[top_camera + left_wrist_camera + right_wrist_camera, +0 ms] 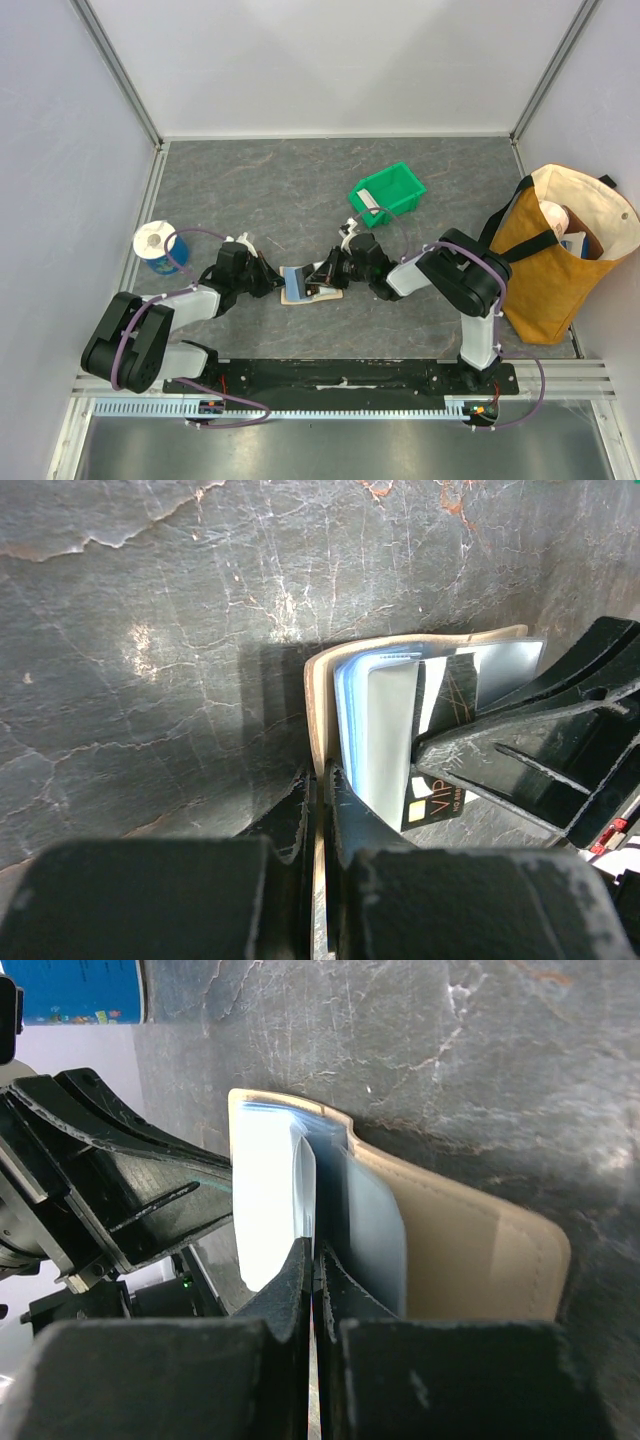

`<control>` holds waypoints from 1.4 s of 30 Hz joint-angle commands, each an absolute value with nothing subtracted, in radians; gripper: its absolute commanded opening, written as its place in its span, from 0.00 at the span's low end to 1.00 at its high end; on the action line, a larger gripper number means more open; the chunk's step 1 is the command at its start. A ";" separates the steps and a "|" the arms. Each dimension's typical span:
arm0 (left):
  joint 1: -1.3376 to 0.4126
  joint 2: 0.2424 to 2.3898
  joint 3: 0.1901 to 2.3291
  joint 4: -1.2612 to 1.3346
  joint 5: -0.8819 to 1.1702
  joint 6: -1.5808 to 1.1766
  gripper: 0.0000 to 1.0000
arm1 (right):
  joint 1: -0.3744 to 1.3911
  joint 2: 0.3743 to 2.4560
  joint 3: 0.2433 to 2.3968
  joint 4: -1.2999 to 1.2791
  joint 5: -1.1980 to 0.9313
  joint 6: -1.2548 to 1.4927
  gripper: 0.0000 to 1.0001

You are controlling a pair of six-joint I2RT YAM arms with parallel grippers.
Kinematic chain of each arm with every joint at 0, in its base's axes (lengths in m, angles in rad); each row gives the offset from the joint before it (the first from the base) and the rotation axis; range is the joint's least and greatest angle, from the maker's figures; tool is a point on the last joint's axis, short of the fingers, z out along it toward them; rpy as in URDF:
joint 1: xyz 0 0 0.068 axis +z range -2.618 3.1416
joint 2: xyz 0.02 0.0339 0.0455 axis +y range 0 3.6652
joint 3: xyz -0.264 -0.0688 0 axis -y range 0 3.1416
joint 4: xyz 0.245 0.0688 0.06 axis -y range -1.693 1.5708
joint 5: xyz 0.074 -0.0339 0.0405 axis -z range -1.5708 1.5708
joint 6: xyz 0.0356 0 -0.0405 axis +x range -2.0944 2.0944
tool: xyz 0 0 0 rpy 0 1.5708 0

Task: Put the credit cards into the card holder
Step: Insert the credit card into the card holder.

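The tan card holder (322, 294) lies open on the dark table between my two arms. My left gripper (272, 282) comes in from the left, and its jaws (322, 780) are shut on the holder's thin tan flap (318, 700). Light blue plastic sleeves (375, 730) stand in the holder. My right gripper (330, 272) reaches in from the right, shut (316, 1255) on the edge of a dark credit card (440, 805) marked VIP, which stands partly inside the holder (470, 1260). A pale card (265, 1200) shows beside it.
A green plastic bin (388, 192) holding something white sits behind the holder. A blue can (155, 247) stands at the left edge. A tan tote bag (560, 250) fills the right side. White walls enclose the table.
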State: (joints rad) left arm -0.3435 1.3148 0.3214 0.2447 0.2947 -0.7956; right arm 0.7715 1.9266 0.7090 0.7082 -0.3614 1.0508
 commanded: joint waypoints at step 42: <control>-0.348 1.342 0.333 0.210 0.287 -0.764 0.02 | 0.801 1.933 0.873 0.624 -0.462 0.943 0.23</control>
State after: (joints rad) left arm -0.3443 1.3174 0.3237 0.2485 0.2974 -0.7952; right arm 0.7887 1.9057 0.8375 0.4854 -0.3748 0.8921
